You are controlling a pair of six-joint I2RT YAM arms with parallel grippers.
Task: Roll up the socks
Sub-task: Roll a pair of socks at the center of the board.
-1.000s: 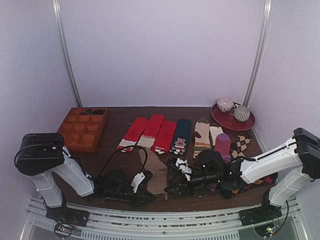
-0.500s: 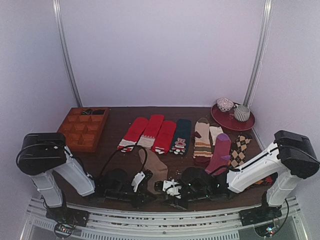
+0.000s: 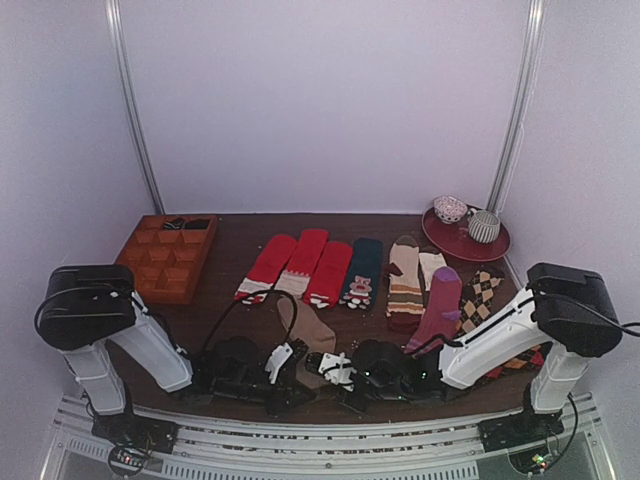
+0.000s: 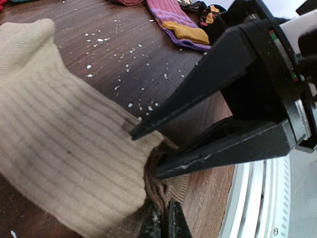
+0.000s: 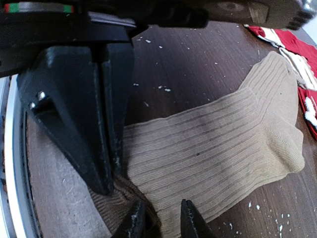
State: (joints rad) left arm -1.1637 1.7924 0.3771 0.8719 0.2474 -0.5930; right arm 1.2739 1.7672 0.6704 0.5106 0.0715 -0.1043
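The socks [image 3: 309, 333] are plain tan ribbed knit with a darker brown cuff, lying flat near the table's front edge. In the left wrist view the socks [image 4: 59, 139] spread away from my left gripper [image 4: 161, 223], which is shut on the bunched brown cuff. My right gripper [image 4: 146, 153] comes in from the right, its two black fingers apart on either side of that same cuff. In the right wrist view the socks [image 5: 223, 148] run toward the far right, my right gripper [image 5: 161, 220] straddles the cuff edge, and the left gripper [image 5: 110, 181] pinches it close beside.
Red socks [image 3: 300, 262], a dark green sock [image 3: 362, 270], beige striped socks [image 3: 404, 275], a purple sock [image 3: 438, 305] and argyle socks [image 3: 482, 295] lie in a row behind. A wooden compartment tray [image 3: 165, 258] sits far left, a red plate [image 3: 497, 247] with cups far right.
My right arm has swung left across the table front to the socks' cuff, and its jaws have narrowed. The left gripper has stayed shut on the cuff.
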